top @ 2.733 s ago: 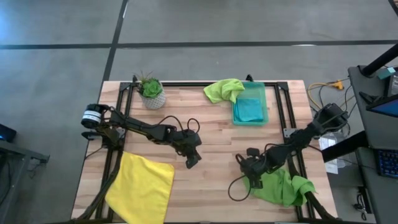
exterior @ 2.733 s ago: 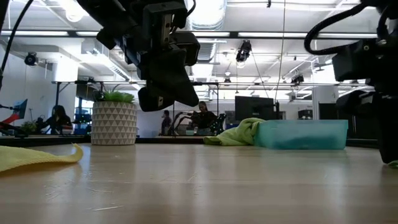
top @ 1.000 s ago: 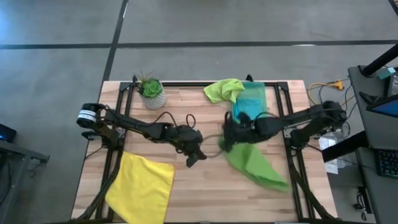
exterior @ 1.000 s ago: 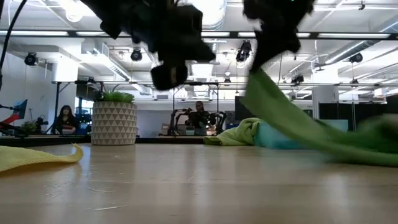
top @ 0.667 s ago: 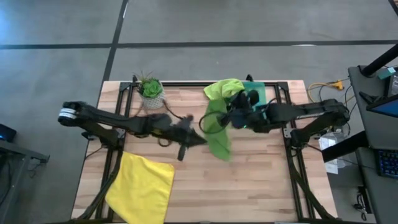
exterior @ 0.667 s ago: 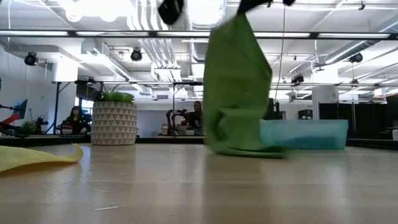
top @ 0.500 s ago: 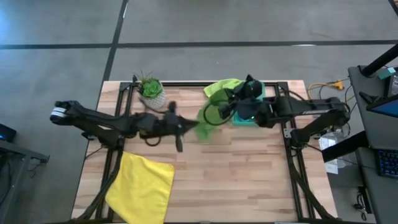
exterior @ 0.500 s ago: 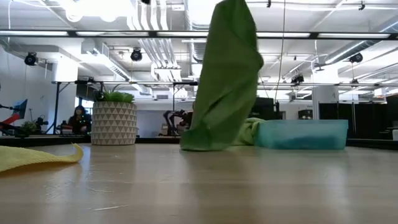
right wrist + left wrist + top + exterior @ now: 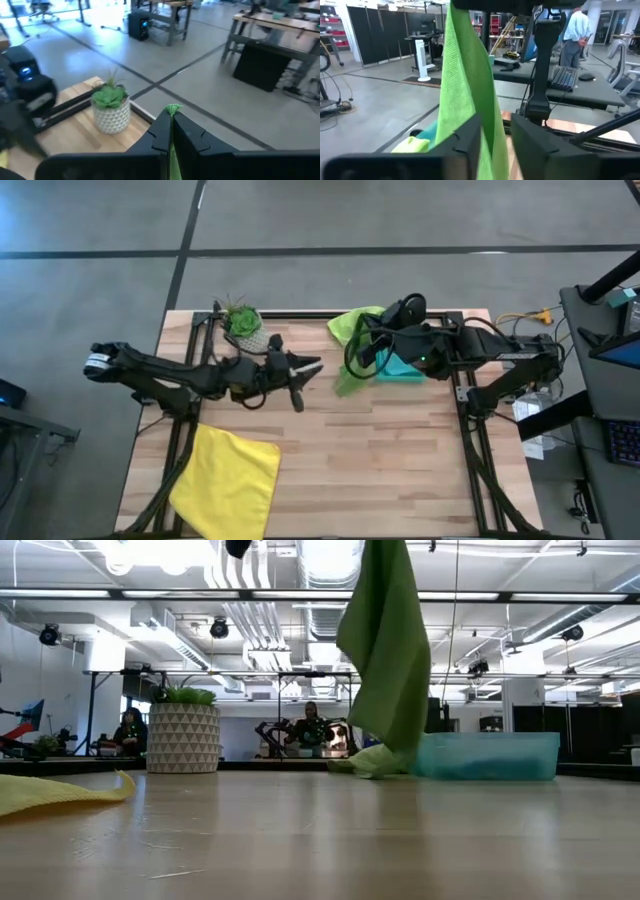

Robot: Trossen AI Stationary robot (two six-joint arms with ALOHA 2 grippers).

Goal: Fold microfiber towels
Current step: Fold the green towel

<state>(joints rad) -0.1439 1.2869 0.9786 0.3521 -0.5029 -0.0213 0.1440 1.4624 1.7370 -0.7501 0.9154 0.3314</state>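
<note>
Since a second ago, lime towel [image 9: 388,645] lifted clear of desk [image 9: 400,460], now dangling by the bin [image 9: 405,365]. Right pincer [image 9: 170,120] clenched on its top corner; left pincer [image 9: 494,142], fingers parted just short of the hanging edge, likely to spread it.

One camera hangs overhead and looks straight down on the whole table [image 9: 330,440], while another sits right at the tabletop's edge, close to the wood, and faces level across it into the workshop behind. Each arm also carries a camera on its wrist that peers forward past its own dark fingers [image 9: 540,145], the left one aimed at the hanging lime green towel [image 9: 465,85] up close and the right one at the potted plant [image 9: 111,107] and the floor past the table's end. That plant also shows in the overhead and low views, and the hanging towel appears in all four.
</note>
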